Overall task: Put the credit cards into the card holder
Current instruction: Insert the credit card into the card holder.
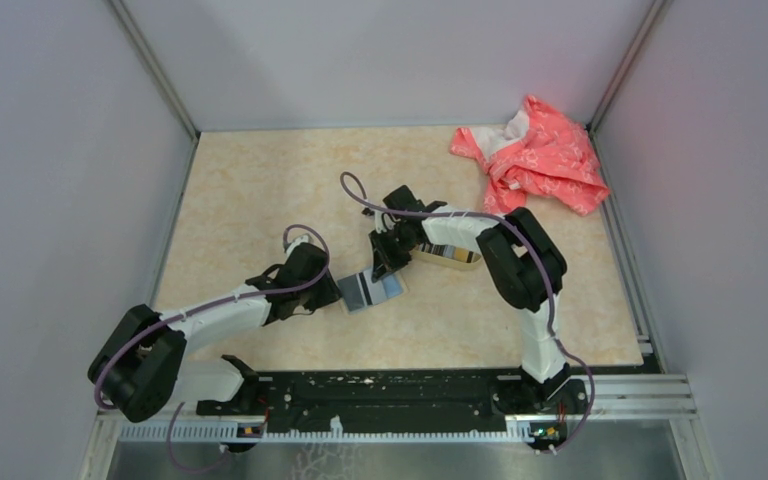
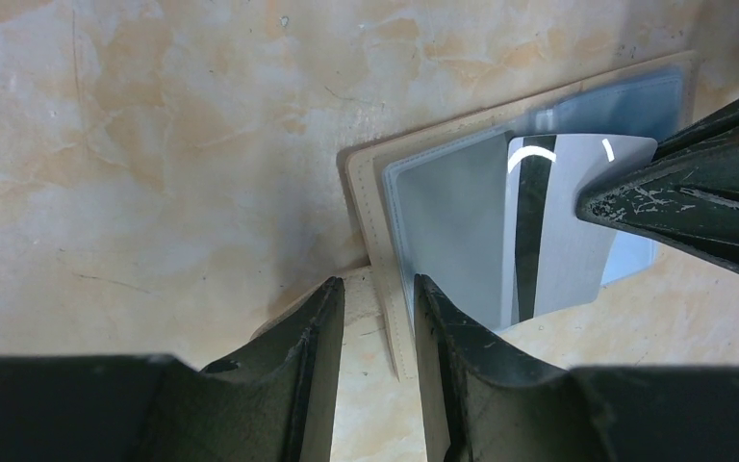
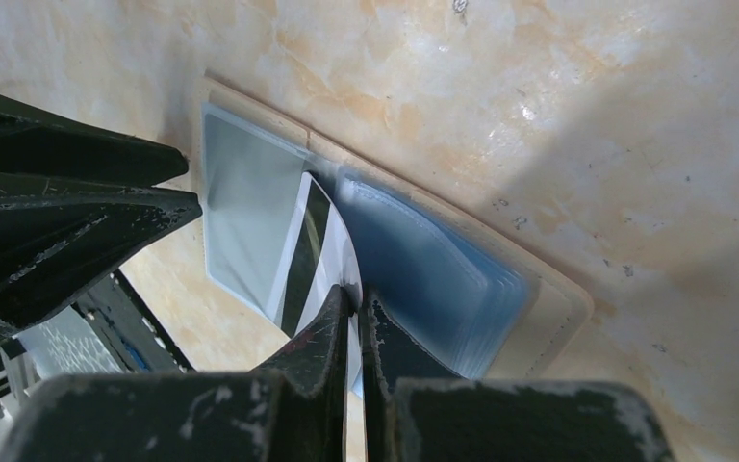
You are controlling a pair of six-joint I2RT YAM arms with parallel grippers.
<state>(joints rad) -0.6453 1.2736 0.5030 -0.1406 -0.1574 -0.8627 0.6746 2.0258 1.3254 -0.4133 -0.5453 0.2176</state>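
Observation:
The beige card holder (image 1: 392,290) (image 2: 370,192) (image 3: 558,298) lies open on the table, its clear sleeves facing up. My right gripper (image 1: 380,268) (image 3: 358,300) is shut on a white credit card with a dark stripe (image 2: 577,241) (image 3: 308,241). The card's far end lies in the middle of the holder, at the mouth of a sleeve. My left gripper (image 1: 335,290) (image 2: 377,287) is partly open and straddles the holder's left edge. One of its fingertips (image 2: 425,289) rests on the sleeve; the other is over the table beside it.
An oval tan dish (image 1: 476,263) with more cards in it sits right of the holder, under the right arm. A crumpled pink cloth (image 1: 535,155) lies at the back right corner. Grey walls enclose the table on three sides.

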